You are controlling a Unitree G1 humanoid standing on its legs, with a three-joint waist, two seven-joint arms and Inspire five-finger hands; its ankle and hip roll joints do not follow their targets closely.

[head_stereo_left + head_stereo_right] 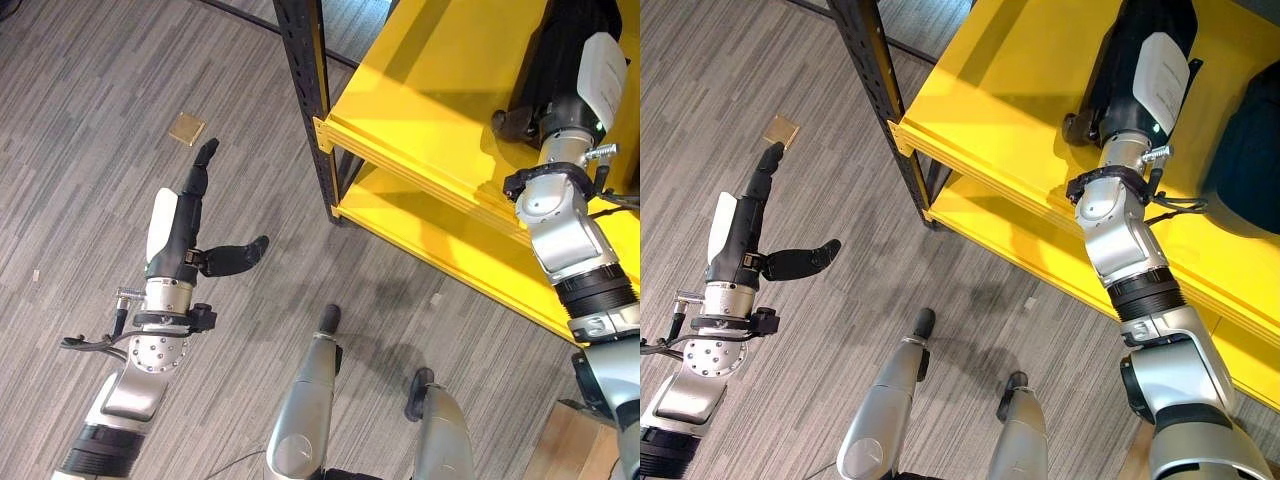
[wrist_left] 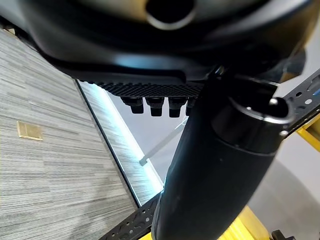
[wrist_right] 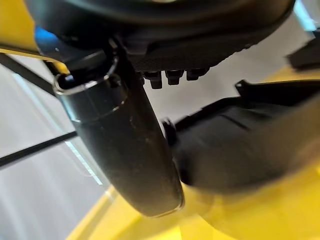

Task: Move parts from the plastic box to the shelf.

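My right hand (image 1: 1132, 62) lies over the upper board of the yellow shelf (image 1: 990, 90), fingers straight and thumb (image 3: 120, 150) out to the side, holding nothing. A dark rounded part (image 1: 1246, 150) rests on that board just right of the hand. In the right wrist view the same dark part (image 3: 240, 145) lies on the yellow surface beside the thumb, apart from the fingers. My left hand (image 1: 180, 225) hangs open over the floor to the left of the shelf, fingers straight, thumb spread, empty.
A black perforated upright (image 1: 303, 60) carries the shelf's near corner, and a lower yellow board (image 1: 420, 210) sits beneath the upper one. A small brass floor plate (image 1: 187, 128) lies in the grey striped carpet just beyond my left fingertips.
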